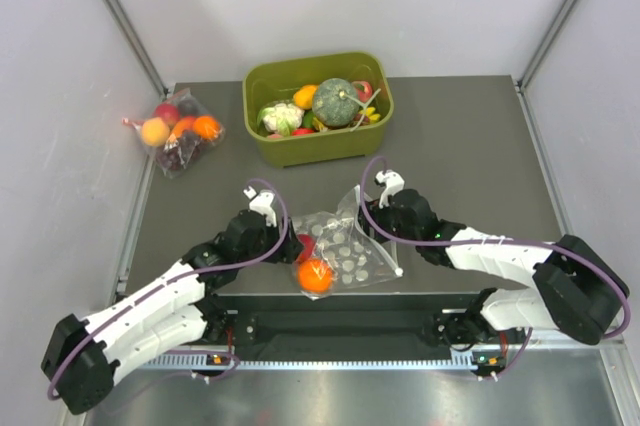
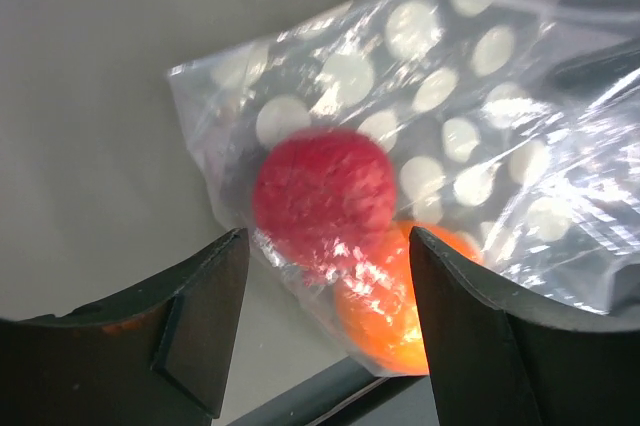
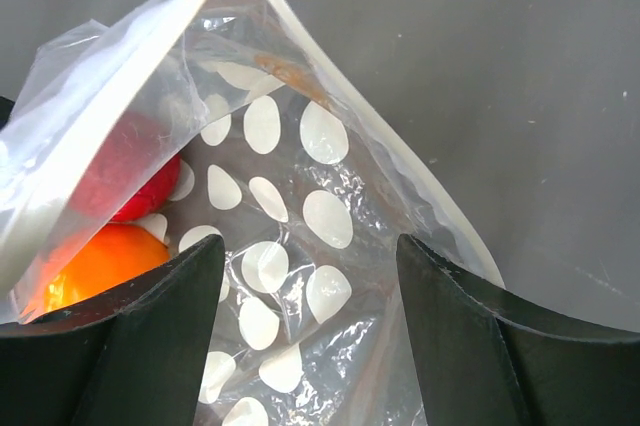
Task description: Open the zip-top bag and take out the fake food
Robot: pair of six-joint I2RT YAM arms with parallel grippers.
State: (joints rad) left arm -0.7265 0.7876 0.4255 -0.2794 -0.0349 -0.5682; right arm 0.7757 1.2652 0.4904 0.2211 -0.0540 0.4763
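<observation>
From above, the zip-top bag [image 1: 350, 251] lies on the counter [image 1: 470, 146] near the front edge, between the two arms. The red fruit [image 1: 304, 243] and the orange fruit [image 1: 315, 276] sit in its left end. The dark green pumpkin [image 1: 337, 101] is in the green tub [image 1: 330, 149], well apart.

In the left wrist view, the left pincer [image 2: 328, 246] is partly open and holds nothing. Its fingers [image 2: 200, 316] stand on either side of the two fruits inside the plastic. It should close softly on the bag, not squash the fruits.

In the right wrist view, the right pincer [image 3: 305, 266] is partly open too, with dotted plastic between its fingers. One bag edge stands up tall. I cannot tell if the zip is open. It should pinch one layer by the rim and pull slowly.
</observation>
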